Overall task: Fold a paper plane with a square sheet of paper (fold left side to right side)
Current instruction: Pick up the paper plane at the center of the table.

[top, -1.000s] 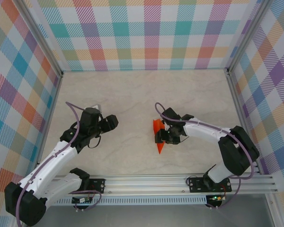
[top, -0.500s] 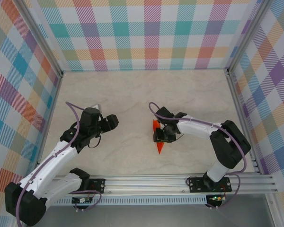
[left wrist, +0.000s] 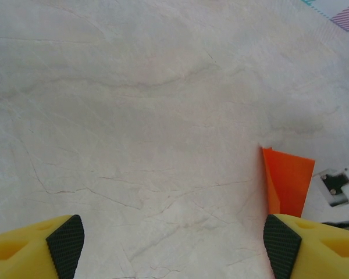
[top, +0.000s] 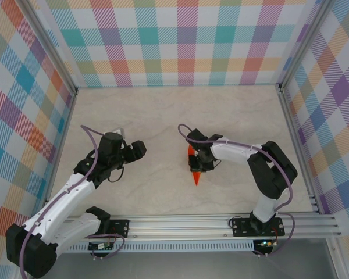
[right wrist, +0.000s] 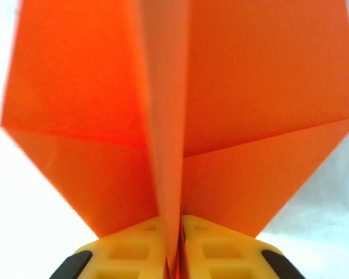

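The table's far half lies open; the right gripper pinching the paper plane blocks the middle, the left arm the near-left corner.

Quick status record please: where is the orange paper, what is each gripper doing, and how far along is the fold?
paper: bright orange paper plane, a narrow dart, point toward the arm bases, at the middle of the pale marbled tabletop
right gripper: right gripper shut on the plane's centre crease, wings spreading to either side
left gripper: left gripper open over bare table, off to the left, apart from the paper
fold stage: dart shape formed; whether it lies on the table or is lifted, cannot tell
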{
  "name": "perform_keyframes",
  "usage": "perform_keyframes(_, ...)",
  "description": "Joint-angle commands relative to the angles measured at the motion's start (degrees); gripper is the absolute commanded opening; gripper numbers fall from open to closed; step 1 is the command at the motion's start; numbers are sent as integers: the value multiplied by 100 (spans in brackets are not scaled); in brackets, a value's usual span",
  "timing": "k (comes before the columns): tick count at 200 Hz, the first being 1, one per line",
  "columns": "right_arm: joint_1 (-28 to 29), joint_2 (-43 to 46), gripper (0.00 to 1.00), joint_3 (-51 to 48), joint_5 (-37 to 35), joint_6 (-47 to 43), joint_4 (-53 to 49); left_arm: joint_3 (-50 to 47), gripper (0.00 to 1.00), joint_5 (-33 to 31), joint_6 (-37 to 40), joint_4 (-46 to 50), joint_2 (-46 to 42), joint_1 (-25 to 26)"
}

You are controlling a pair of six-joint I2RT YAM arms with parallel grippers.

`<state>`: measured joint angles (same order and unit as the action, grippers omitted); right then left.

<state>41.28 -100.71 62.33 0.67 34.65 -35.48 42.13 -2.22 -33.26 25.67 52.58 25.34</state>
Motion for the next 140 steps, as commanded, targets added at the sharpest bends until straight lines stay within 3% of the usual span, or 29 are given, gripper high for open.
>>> perform_keyframes(1, -7, -221, 10, 882, -550, -311, -707, 10, 86, -3, 126, 189, -138, -74)
perform_keyframes(45, -519, -1602, 9, 3295, -733, -933, -1929, 29, 90, 44, 212, 304, -313, -74)
perform_keyframes(61, -642, -2237, 9, 4400, -888, -1073, -2488, 21, 100, 64, 232, 340, -379, -73)
perform_keyframes(91, -713, -3291, 9, 6090, -975, -1214, -3365, -10, 100, 0, 239, 422, -498, -80)
perform_keyframes(112, -723, -3782, 9, 6713, -870, -1198, -3677, -11, 100, 13, 252, 438, -521, -76)
perform_keyframes(140, -744, -4036, 9, 6828, -623, -1190, -3632, 18, 100, 67, 279, 466, -495, -73)
